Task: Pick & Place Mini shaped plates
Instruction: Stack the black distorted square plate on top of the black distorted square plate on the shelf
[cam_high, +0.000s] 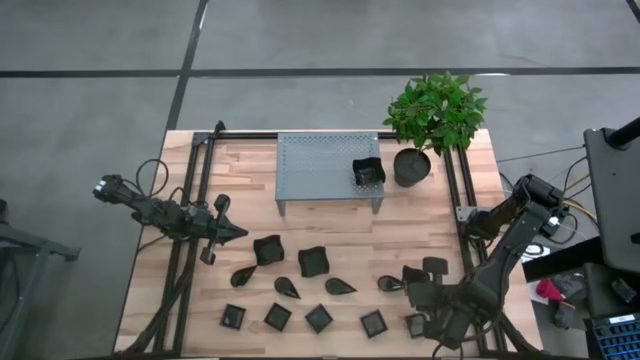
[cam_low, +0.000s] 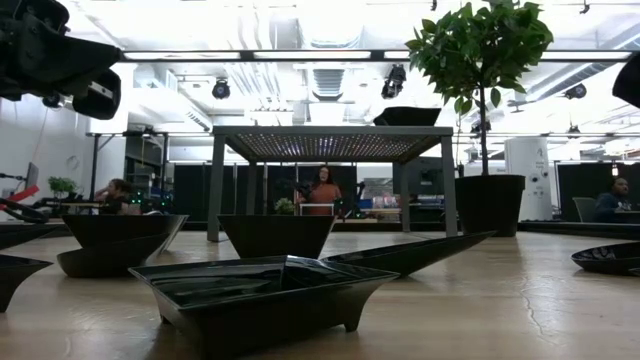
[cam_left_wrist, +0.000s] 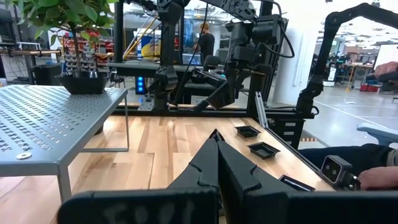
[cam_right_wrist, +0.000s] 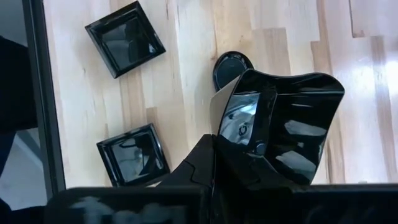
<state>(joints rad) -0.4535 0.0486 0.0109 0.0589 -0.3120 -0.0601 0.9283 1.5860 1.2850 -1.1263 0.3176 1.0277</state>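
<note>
Item: wavy-edged square plate (cam_right_wrist: 283, 124), black, glossy, with raised scalloped corners and a dished centre. It is being held in the right gripper (cam_right_wrist: 217, 146), whose fingers are closing on one rim, above the near right part of the wooden table (cam_high: 330, 225).

Step in hand, as judged: carrying this plate toward the grey perforated stand (cam_high: 315, 170), where one black plate (cam_high: 368, 172) is already sitting near the right end. To do it well, the grip on the thin rim is needing to stay firm, since the glaze looks slick and the hold is off-centre; the plate is best kept level, lifted above the dishes below, and set beside the plate already there, not on it. The potted plant (cam_high: 432, 115), just beside the stand, is worth steering around.

Stock remaining on the table: small square plates (cam_right_wrist: 124, 37) in a near row, teardrop plates (cam_high: 340, 287) in a middle row, and larger wavy-edged plates (cam_high: 313, 261) behind them, all black and shiny, lying apart from one another.

Left gripper (cam_high: 238, 234): waiting over the left side of the table, fingers pressed together and empty, pointing toward the plates.

People are showing in the room beyond the table.
</note>
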